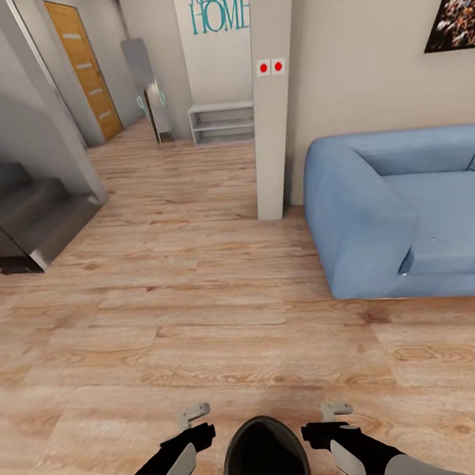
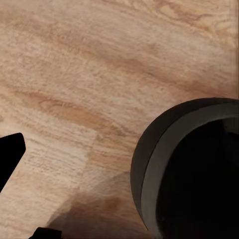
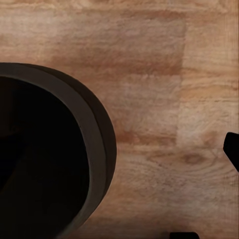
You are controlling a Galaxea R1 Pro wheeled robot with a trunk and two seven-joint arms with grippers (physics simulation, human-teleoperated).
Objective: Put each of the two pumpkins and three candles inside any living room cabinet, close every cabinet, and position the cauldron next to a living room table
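Cauldron [image 1: 265, 461] sits at the bottom edge of the head view, mouth up, on the wood floor [image 1: 187, 310] directly in front of the robot, between both arms. Left tool [image 1: 194, 415] hovers just off its left side, right tool [image 1: 336, 408] just off its right; neither touches the pot. Whether the tools are spread or closed I can't tell from here, the pale fingers are too small. Blue sofa [image 1: 405, 209] is ahead to the right, white pillar [image 1: 272, 92] beside it, stairs [image 1: 19, 212] to the left, low shelf [image 1: 222, 122] against the far wall. No coffee table here, so my read is the pot is yet to be carried.

Left wrist view: cauldron [image 2: 189, 169] rim and dark belly close by over floor planks [image 2: 99, 64]. Black finger parts at the frame edge, well apart from the pot, gripping nothing; spread can't be judged.

Right wrist view: same pot [image 3: 55, 154] seen from the other side, thick rolled rim, interior pure black. Finger bits at the frame edge, again clear of it.

Handling, as a guess: rigid, matte so not slippery, probably heavy for one tool. Belly is too wide to pinch. Either clamp the rim wall from each side, or squeeze the belly between both arms.
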